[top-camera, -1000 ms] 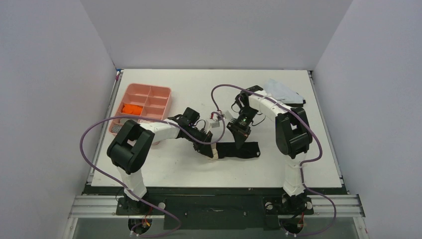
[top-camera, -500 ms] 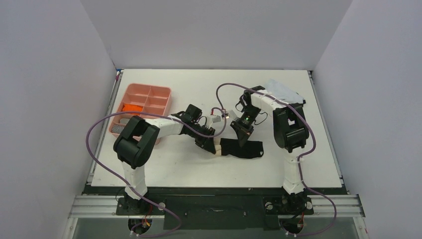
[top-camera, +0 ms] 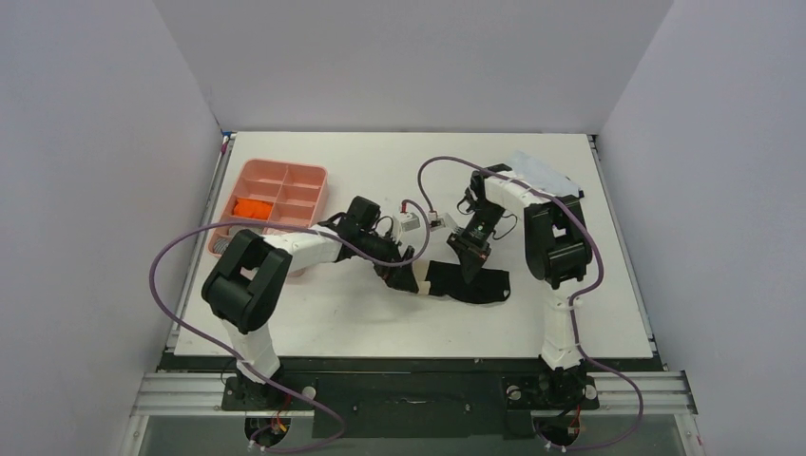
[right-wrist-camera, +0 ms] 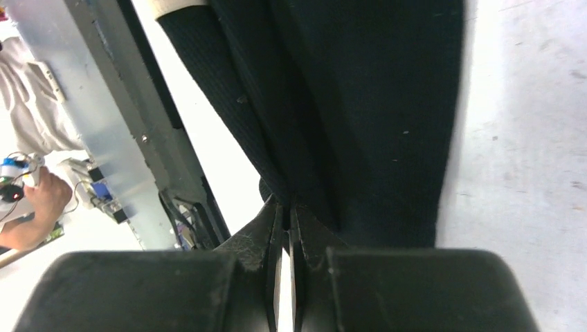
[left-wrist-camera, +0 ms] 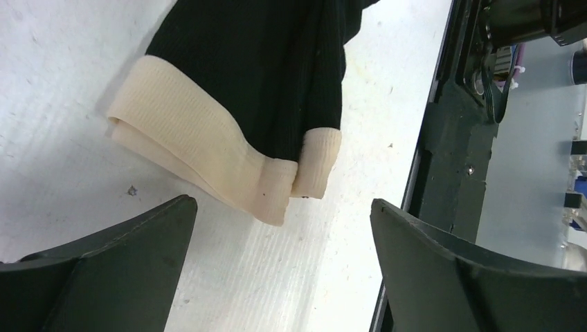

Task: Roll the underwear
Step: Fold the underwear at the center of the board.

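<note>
Black underwear (top-camera: 468,283) mid-table, folded, not yet rolled. Its waistband (left-wrist-camera: 208,149) lies loose between left gripper's (left-wrist-camera: 282,207) spread jaws. Right gripper (right-wrist-camera: 285,205) closed, seemingly pinching its cloth. Orange underwear (top-camera: 252,206) sits in tray (top-camera: 285,165).

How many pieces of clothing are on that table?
5: orange one and two grey ones in the pink tray, black one mid-table, pale blue one far right. Others may be hidden.

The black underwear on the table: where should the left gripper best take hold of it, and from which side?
Probably at the beige waistband end of the black underwear, coming down from above. The band lies doubled over, thick and flat on the table, just ahead of the open left gripper. The right gripper is shut on the cloth away from the band.
</note>
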Available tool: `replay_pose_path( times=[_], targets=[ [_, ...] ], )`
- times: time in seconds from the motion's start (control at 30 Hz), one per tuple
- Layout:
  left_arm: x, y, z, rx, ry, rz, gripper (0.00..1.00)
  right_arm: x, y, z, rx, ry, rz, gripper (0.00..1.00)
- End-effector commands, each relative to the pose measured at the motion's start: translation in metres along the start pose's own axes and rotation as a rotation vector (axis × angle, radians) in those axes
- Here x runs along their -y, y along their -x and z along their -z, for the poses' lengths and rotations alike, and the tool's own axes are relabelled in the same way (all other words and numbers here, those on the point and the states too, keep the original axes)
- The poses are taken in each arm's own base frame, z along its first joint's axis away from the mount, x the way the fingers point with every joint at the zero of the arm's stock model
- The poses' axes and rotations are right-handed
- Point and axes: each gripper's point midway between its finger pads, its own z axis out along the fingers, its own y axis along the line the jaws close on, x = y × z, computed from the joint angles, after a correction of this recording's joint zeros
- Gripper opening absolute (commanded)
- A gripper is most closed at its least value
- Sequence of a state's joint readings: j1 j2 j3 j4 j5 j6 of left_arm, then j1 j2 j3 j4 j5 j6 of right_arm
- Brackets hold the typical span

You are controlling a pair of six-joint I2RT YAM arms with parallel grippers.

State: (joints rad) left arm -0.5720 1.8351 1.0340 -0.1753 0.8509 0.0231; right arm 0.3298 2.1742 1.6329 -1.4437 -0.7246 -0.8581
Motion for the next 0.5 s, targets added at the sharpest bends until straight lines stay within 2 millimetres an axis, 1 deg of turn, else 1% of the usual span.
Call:
replay_pose_path(
  times=[0.0,0.03,0.07,0.17,0.33,0.43,0.47],
  targets=[
    [0.014,0.051,0.016,0.176,0.005,-0.259,0.98,-0.022,-0.009,0.005,0.013,0.115,0.061,0.0],
    [0.013,0.051,0.016,0.183,0.009,-0.274,0.97,-0.023,-0.01,0.005,0.012,0.116,0.07,0.0],
    [0.015,0.056,0.017,0.201,0.01,-0.31,0.97,-0.023,-0.011,0.004,0.008,0.119,0.067,0.0],
    [0.019,0.054,0.013,0.207,0.01,-0.374,0.97,-0.022,-0.012,0.004,0.008,0.121,0.056,0.0],
    [0.031,0.042,0.0,0.23,0.008,-0.514,0.97,-0.023,-0.011,0.006,0.029,0.126,0.038,0.0],
    [0.034,0.035,-0.006,0.233,0.023,-0.588,0.97,-0.025,-0.01,0.008,0.045,0.129,0.024,0.0],
    [0.037,0.03,-0.01,0.229,0.022,-0.626,0.97,-0.026,-0.011,0.008,0.047,0.13,0.018,0.0]
  ],
)
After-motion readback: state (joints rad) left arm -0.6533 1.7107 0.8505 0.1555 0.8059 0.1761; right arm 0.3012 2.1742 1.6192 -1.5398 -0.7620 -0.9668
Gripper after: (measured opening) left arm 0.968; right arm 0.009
